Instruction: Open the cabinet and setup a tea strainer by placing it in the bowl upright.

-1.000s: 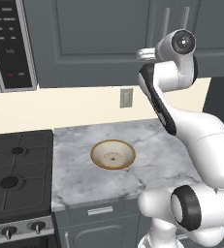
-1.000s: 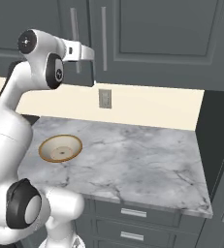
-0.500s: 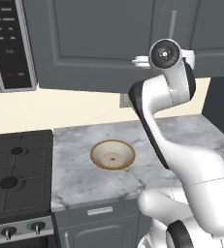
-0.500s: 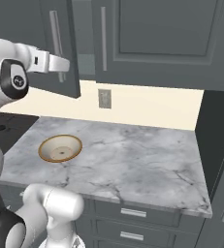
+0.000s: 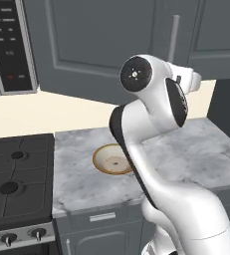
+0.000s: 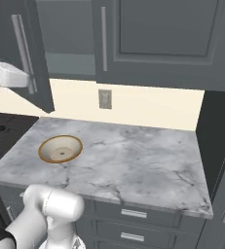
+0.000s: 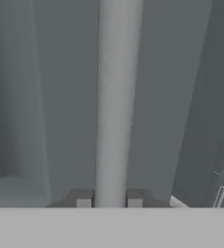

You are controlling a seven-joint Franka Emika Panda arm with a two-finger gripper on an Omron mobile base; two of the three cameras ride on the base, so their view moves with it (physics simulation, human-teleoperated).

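Note:
The cabinet's left door (image 6: 33,53) stands swung well open, and its inner shelf (image 6: 67,61) shows behind it. My gripper (image 6: 30,81) is shut on the door's long vertical bar handle (image 6: 24,51). In the hand view the handle (image 7: 114,101) runs straight up between the two fingertips of the gripper (image 7: 109,199). In the left base view the open door (image 5: 96,45) fills the upper part, and my white arm hides most of the hand. The bowl (image 5: 114,159) (image 6: 60,149), cream with a tan rim, sits empty on the marble counter (image 6: 133,155). The tea strainer is out of view.
The cabinet's right door (image 6: 158,39) is closed, with its bar handle (image 6: 103,39). A stove (image 5: 17,174) adjoins the counter on the left, with a microwave (image 5: 9,45) above it. A wall outlet (image 6: 104,98) sits behind the counter. Drawers (image 6: 133,214) lie below.
The arm has swung back and to the left with the handle in its grip, and the left door has come from nearly closed to wide open. The bowl has not moved.

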